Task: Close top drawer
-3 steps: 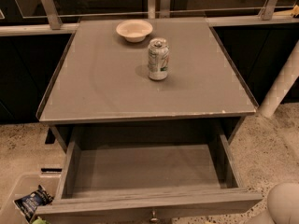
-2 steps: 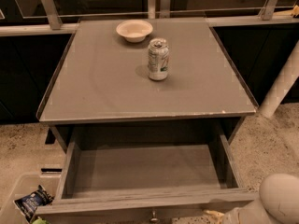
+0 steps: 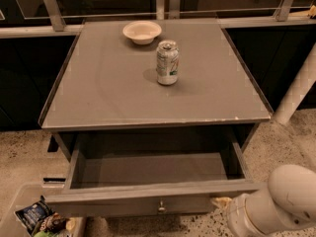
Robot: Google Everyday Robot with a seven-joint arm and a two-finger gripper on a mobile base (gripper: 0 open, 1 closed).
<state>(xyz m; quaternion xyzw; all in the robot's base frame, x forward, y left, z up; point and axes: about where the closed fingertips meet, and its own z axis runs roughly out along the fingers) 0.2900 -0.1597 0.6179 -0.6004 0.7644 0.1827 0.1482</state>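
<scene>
The top drawer [image 3: 148,169] of the grey cabinet stands pulled out toward me and its inside is empty. Its flat front panel [image 3: 113,205] runs along the bottom of the view, with a small round metal knob [image 3: 161,207] at centre. My white arm [image 3: 276,204] comes in from the lower right. My gripper [image 3: 221,201] shows only as a small tan tip right at the right end of the drawer front; the rest of it is hidden behind the arm.
A cream bowl [image 3: 141,31] and a soda can [image 3: 167,62] stand on the cabinet top [image 3: 98,83]. A bin with snack packets [image 3: 37,218] sits on the floor at lower left. A white post [image 3: 296,90] leans at the right. Metal rails run along the back.
My arm has come further into view from the lower right, moving left and up toward the right end of the drawer front. The drawer has moved partly back in.
</scene>
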